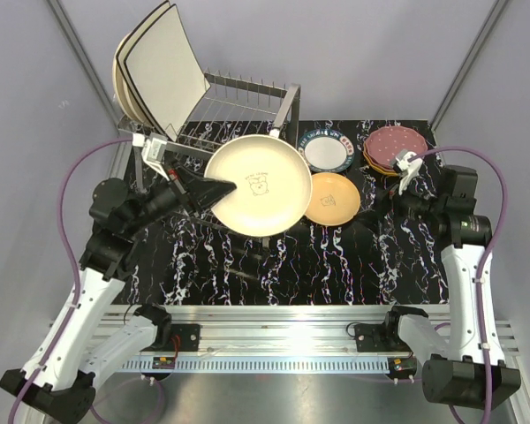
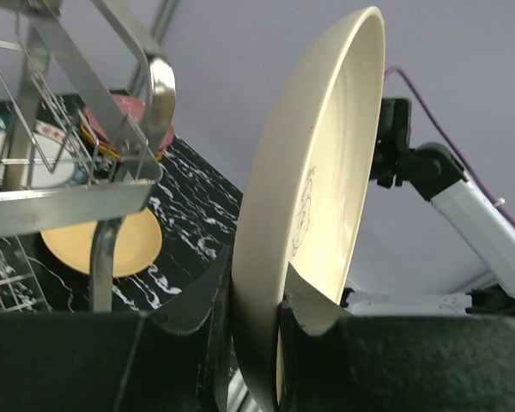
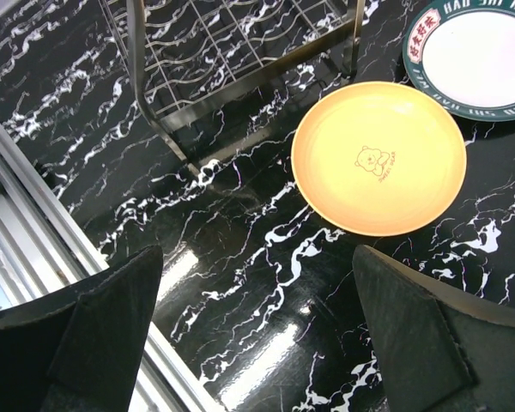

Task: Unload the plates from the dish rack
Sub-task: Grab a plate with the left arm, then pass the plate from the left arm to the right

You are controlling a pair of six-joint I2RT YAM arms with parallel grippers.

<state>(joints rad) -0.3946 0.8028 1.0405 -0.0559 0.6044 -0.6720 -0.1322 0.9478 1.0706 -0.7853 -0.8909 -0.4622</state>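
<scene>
On the black marbled worktop (image 1: 336, 256), the left hand (image 1: 221, 190) is clamped on the near-left rim of a round cream plate (image 1: 265, 181), which it holds tilted in the air above the worktop. The plate has a small drawing at its middle, and in the wrist view it stands on edge between the dark fingers (image 2: 313, 313). Its right rim overlaps an orange plate (image 1: 333, 197) lying flat on the worktop. The right hand (image 3: 257, 257) hangs over the worktop near that orange plate with its fingers spread wide and empty. Farther back lie a white plate (image 1: 327, 150) with a dark rim and a stack of maroon plates (image 1: 396, 146). The rack (image 1: 287, 102) stands just behind the held plate, its end loop close by. Cream square plates (image 1: 163, 71) lean upright in its far-left end.
</scene>
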